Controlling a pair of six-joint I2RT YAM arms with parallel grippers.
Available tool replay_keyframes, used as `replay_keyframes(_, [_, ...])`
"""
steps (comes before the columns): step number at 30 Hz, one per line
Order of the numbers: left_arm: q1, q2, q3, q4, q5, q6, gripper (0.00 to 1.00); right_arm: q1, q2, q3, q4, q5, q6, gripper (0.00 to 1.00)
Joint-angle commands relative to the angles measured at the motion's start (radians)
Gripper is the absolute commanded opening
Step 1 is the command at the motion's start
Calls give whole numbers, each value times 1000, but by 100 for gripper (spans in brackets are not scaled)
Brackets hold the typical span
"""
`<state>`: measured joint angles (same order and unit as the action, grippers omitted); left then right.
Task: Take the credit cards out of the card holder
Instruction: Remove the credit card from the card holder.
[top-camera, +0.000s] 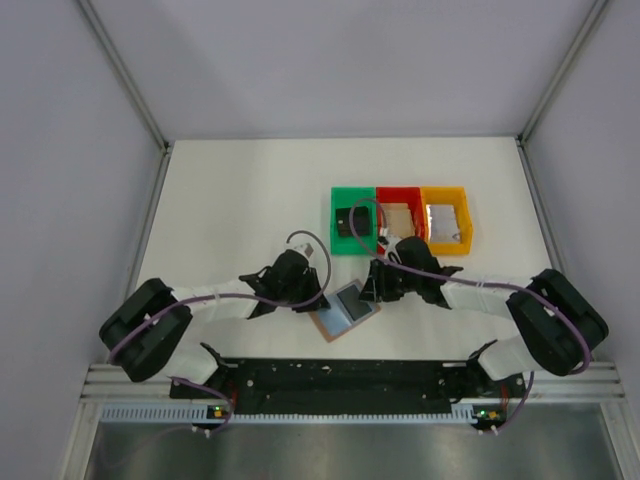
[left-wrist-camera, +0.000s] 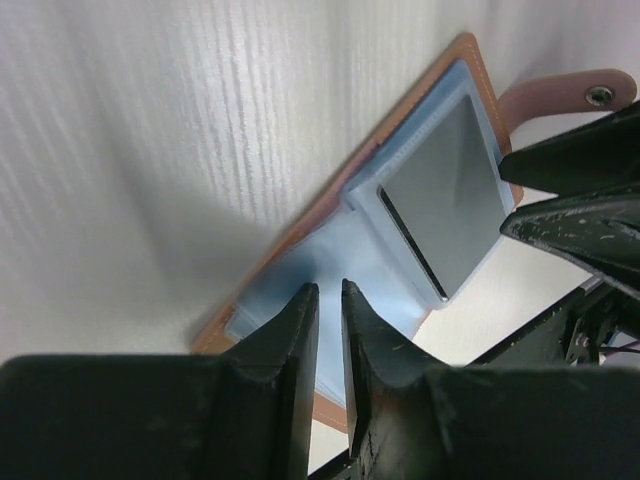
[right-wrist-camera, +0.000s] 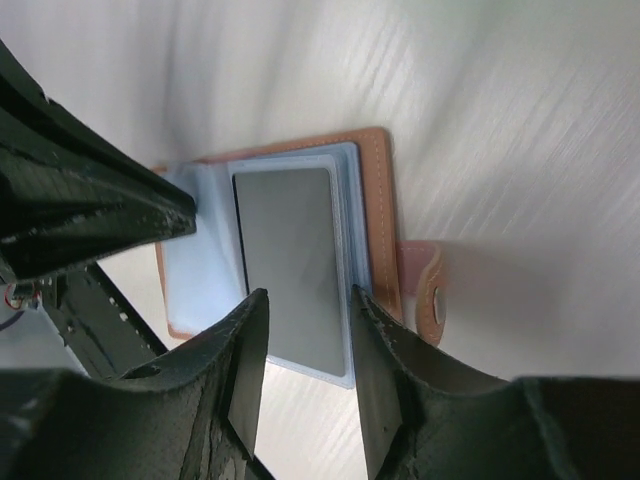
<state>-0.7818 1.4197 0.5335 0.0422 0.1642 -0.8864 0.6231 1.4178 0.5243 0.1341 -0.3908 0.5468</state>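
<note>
We steady the card holder (left-wrist-camera: 300, 255) with left pincer (left-wrist-camera: 325, 290) nearly together (grip unclear) so right pincer (right-wrist-camera: 305, 300), apart, straddles the credit card (right-wrist-camera: 290, 250).

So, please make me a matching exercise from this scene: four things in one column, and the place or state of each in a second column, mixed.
Things:
1. green bin
2. yellow bin
3. card holder
4. dark card

Place or state:
a. lies open on the table
b. left end of the row of bins
c. sits in a blue-grey pocket
d. right end of the row of bins

Pairs: 1-b, 2-d, 3-a, 4-c
</note>
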Motion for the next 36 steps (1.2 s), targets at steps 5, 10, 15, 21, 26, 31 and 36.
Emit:
replay_keyframes(5, [68, -33, -6, -180, -98, 139, 21, 73, -14, -70, 33, -56, 143, 34])
replay_keyframes(10, [92, -83, 22, -248, -144, 178, 21, 96, -55, -90, 38, -11, 163, 32])
replay_keyframes(15, [90, -162, 48, -266, -127, 175, 23, 96, -137, -52, -8, 55, 127, 32])
replay_keyframes(21, [79, -292, 37, -171, -35, 49, 35, 96, -149, -18, 12, 85, 99, 32])
replay_keyframes(26, [43, -311, -18, 0, -9, -104, 39, 95, -117, -13, 31, 130, 82, 29])
replay_keyframes(31, [3, -204, -37, 145, 6, -183, 40, 79, -83, -26, 71, 127, 82, 27])
replay_keyframes(36, [-22, -65, -36, 248, 31, -230, 39, 72, -37, -46, 140, 102, 91, 26])
